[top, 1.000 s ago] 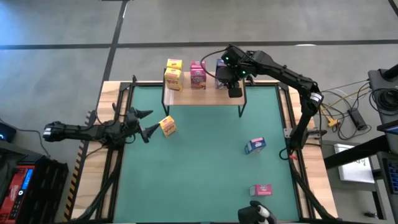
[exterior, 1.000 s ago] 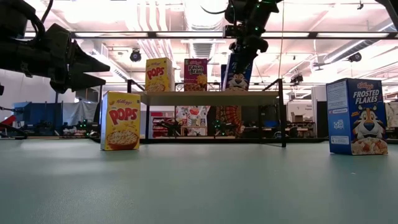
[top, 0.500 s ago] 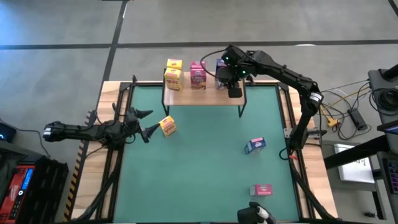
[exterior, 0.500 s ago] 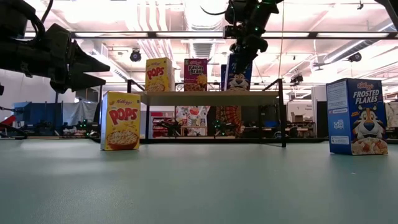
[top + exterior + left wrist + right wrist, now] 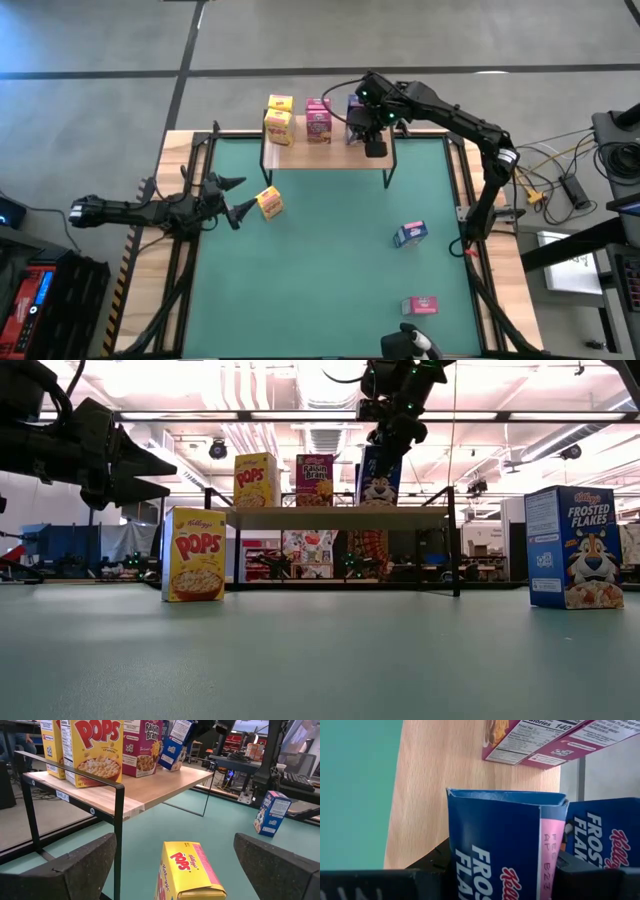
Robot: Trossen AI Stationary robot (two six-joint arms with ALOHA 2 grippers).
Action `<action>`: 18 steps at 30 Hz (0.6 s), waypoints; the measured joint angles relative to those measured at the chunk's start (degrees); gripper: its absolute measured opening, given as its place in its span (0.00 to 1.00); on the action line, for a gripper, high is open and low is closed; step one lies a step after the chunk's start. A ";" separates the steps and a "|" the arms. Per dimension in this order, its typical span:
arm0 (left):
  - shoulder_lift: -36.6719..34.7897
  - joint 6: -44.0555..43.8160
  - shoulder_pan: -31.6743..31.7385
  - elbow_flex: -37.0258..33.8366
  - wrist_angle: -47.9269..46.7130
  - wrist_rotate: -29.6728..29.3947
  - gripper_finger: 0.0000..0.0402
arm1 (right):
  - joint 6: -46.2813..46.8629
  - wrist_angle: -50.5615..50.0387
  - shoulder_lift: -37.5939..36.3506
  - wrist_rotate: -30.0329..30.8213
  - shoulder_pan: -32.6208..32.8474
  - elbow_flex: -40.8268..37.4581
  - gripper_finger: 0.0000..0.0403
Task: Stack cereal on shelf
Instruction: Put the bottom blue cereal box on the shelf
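Observation:
The shelf stands at the table's far side. On it stand two yellow cereal boxes, two pink ones and a blue one. Over the shelf's right part my right gripper is shut on another blue cereal box. At the table's left my left gripper is held level and open. A yellow cereal box stands upright on the green mat just in front of its fingers, apart from them. My right gripper pinches the blue box's upper end between its two fingers, one on each side. The fingers slant down from above, from the table's right. The box hangs tilted, its lower edge down at the shelf board; whether it rests there I cannot tell.
A blue box stands on the mat at the right and a pink one lies near the front edge. The shelf's thin black legs stand on the mat. Bare board lies beside the held box.

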 joint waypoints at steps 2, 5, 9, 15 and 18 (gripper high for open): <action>0.00 0.01 0.00 0.00 0.00 0.00 0.96 | 0.09 0.06 0.00 0.25 0.00 0.00 0.37; 0.00 0.00 0.00 0.00 0.00 -0.02 0.96 | 0.09 0.17 0.00 0.52 0.00 0.00 0.37; 0.00 0.00 0.00 0.00 0.00 -0.02 0.96 | 0.56 0.78 0.04 1.64 0.00 0.00 0.39; 0.00 0.02 0.00 0.00 0.01 -0.01 0.96 | 0.61 0.76 0.04 2.07 -0.02 0.00 0.41; 0.00 0.00 0.00 0.00 0.01 -0.02 0.96 | 0.57 0.76 0.04 2.07 -0.02 0.00 0.41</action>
